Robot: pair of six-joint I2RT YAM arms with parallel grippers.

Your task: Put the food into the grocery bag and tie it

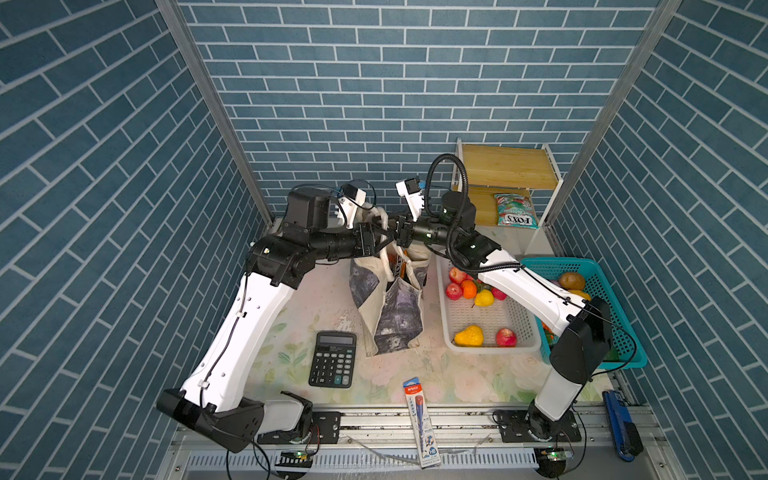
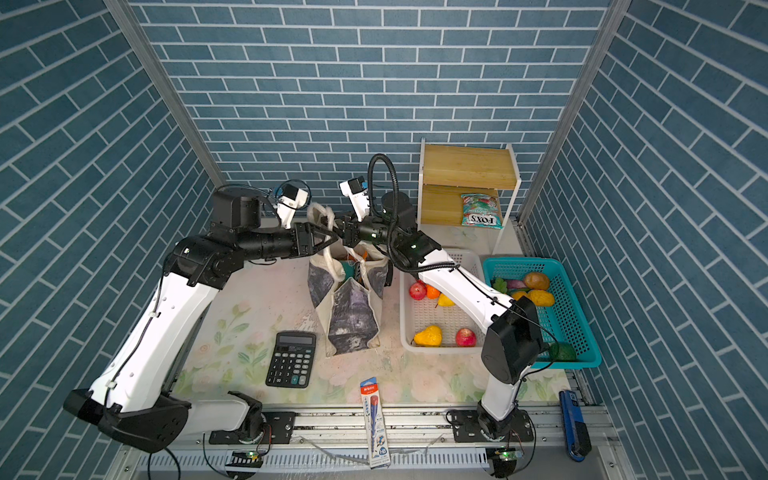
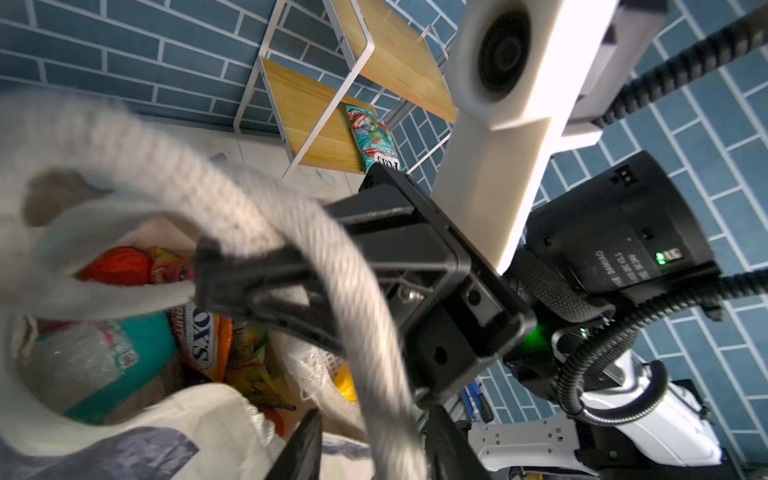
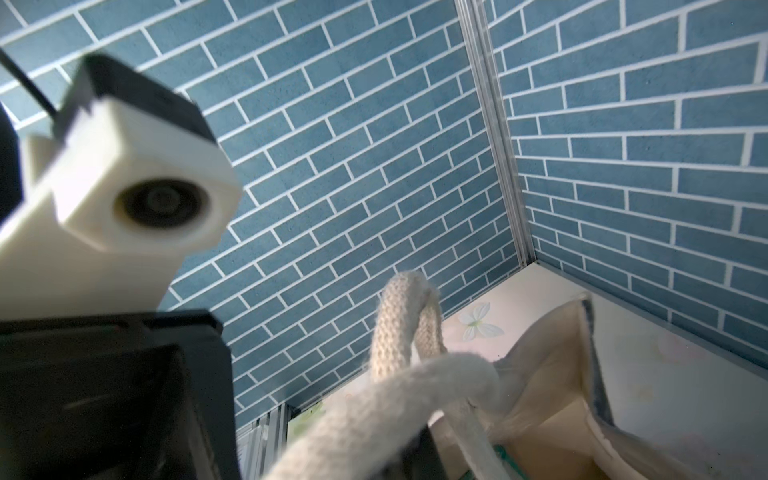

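Glossy FOX'S candy packets were in the cream canvas tote bag; right gripper pinched a cream woven strap, left gripper stood parted (gripping nothing), and the knot looked unfinished.

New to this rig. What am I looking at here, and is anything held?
Two robot arms stand at a table, each ending in a claw. Two pictures look down from overhead, nearly the same view; the others come from cameras on the arms' wrists. Mid-table stands a cream grocery bag with candy packets inside. Around it: a calculator, a pencil pack, a white basket and a teal basket of toy fruit, and a shelf holding a FOX'S packet. The right claw is shut on a strap handle of the bag; the left claw is open, with strap running through it.
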